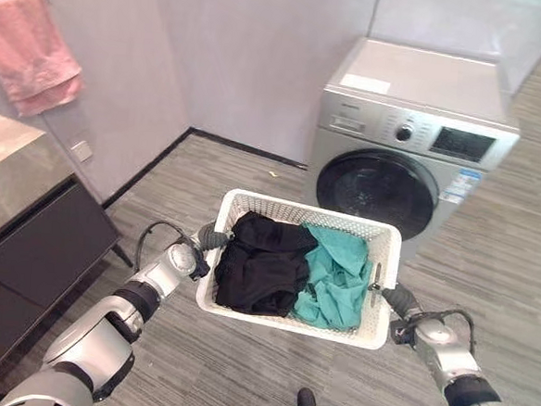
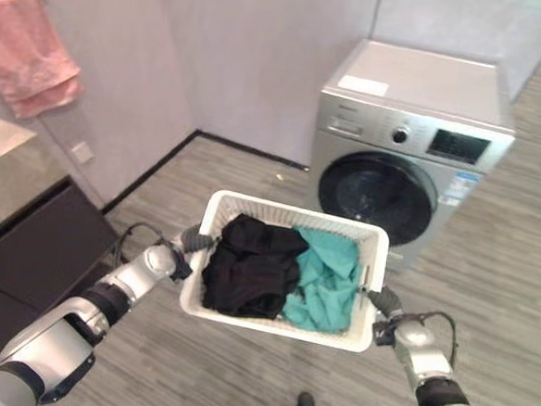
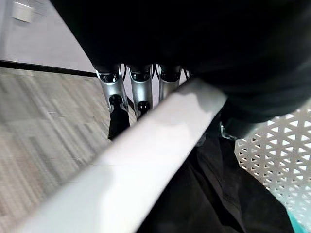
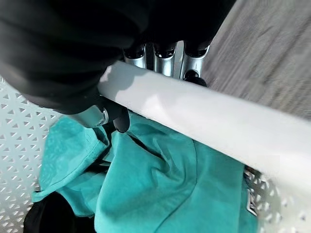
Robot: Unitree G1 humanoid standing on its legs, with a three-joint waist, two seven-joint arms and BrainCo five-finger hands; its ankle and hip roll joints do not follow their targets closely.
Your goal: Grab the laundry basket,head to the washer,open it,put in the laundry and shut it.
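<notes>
2 head cams down, wrist cams on basket (image 1: 294, 327) rim

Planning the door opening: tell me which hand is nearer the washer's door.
Right. The right hand grips the basket rim just below the washer door; the left hand holds the opposite rim, farther off.

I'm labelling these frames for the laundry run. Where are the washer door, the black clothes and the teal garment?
washer door (image 1: 375, 191), left eye view, dark glass centre.
black clothes (image 1: 259, 265), left eye view, middle of the pile.
teal garment (image 4: 160, 189), right wrist view, middle folds.
</notes>
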